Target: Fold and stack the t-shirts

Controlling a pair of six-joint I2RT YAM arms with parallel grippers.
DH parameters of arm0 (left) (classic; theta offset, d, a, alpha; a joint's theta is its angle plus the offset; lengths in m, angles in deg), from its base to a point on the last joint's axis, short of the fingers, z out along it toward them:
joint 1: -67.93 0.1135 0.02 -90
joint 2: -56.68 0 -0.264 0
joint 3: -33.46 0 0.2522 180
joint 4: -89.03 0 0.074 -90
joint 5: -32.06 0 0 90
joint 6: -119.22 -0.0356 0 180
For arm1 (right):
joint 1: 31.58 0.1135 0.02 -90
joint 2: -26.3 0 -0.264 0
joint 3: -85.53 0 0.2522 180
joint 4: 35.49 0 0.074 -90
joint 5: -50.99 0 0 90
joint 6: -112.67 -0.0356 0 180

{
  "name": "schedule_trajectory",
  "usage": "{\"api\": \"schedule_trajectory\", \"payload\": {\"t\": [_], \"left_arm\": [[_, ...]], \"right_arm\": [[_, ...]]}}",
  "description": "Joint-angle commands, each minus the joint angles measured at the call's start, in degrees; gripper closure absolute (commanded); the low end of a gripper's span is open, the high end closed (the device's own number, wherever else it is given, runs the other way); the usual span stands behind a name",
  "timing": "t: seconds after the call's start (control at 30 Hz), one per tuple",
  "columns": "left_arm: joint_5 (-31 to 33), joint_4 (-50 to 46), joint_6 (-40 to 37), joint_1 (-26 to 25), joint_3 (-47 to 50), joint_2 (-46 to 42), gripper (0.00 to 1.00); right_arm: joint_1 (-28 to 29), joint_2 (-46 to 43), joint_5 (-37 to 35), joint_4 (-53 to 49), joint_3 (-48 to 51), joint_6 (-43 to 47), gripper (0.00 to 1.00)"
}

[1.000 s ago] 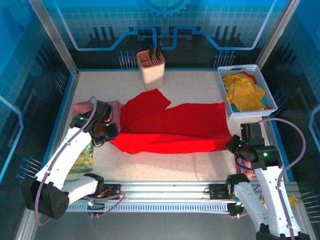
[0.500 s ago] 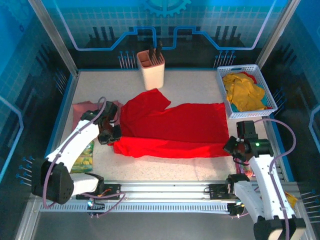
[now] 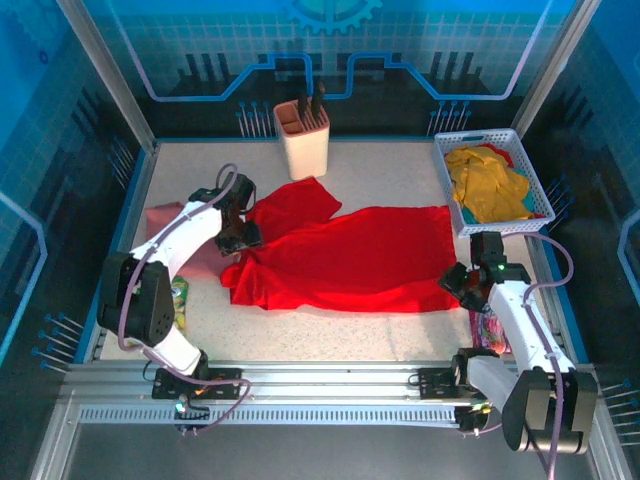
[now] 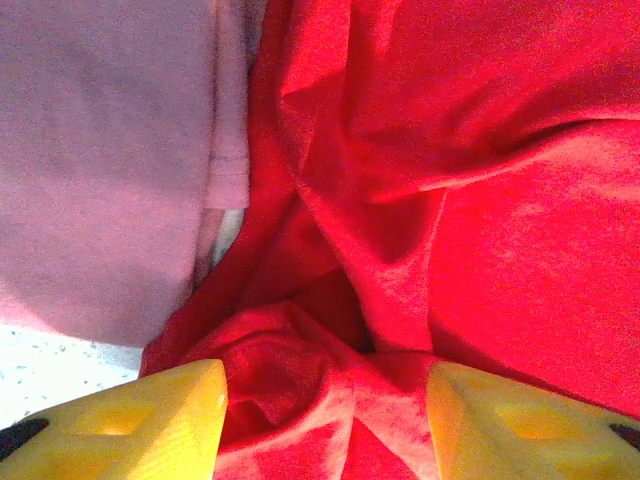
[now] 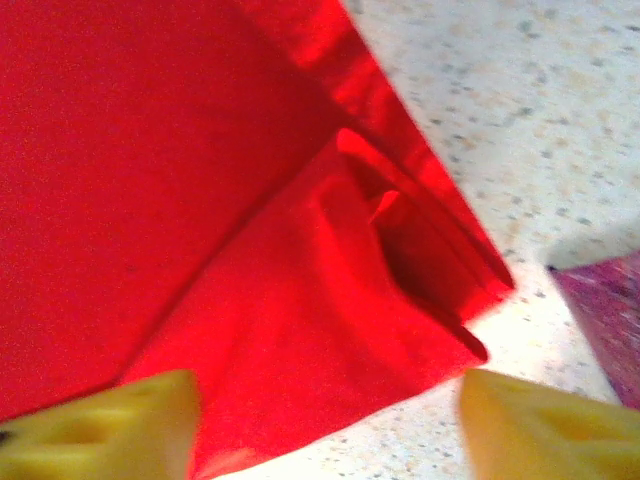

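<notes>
The table carries the red tee, spread across its middle. Yellow tees fill a basket at far right. A pink tee touches the red tee's left end. The left tool gapes over bunched red cloth. The right tool gapes above the red tee's right corner.

a beige holder of dark tools stands at the back, a white basket far right.
</notes>
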Motion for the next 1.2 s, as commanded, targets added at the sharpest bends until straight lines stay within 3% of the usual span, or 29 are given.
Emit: {"api": "schedule_trajectory", "payload": {"t": [0.0, 0.13, 0.3, 0.57, 0.73, 0.87, 1.03, 1.17], "left_arm": [[-1.07, -3.05, 0.26, 0.32, 3.93, -6.74, 0.44], [-5.30, -1.63, 4.43, -1.43, 12.42, -14.40, 0.45], [-6.02, 4.48, 12.77, -9.18, 21.99, -18.96, 0.45], [-4.77, 14.68, 21.15, -17.60, 29.41, -15.39, 0.47], [-5.18, 19.37, 22.65, -18.63, 30.09, -12.95, 0.49], [-4.14, 20.02, 22.59, -19.31, 28.80, -11.29, 0.55], [-3.91, 18.01, 21.13, -19.65, 25.77, -9.51, 0.82], [-3.57, 9.23, 16.83, -20.09, 18.05, -7.56, 0.90]], "right_arm": [[-0.83, -2.06, 6.74, 3.03, 0.44, 2.89, 0.14], [-0.67, -4.32, 11.28, 4.44, 0.80, 3.29, 0.06], [0.03, -5.58, 10.57, 3.30, 0.92, 5.04, 0.00], [0.75, -5.88, 12.18, 5.49, 3.20, 3.53, 0.00], [1.17, -5.62, 12.12, 6.36, 3.49, 2.87, 0.00], [1.17, -5.33, 12.24, 6.64, 3.80, 2.81, 0.00], [1.18, -5.31, 11.79, 6.81, 4.16, 2.82, 0.00], [1.23, -5.40, 11.48, 6.54, 4.15, 2.73, 0.00]]}}
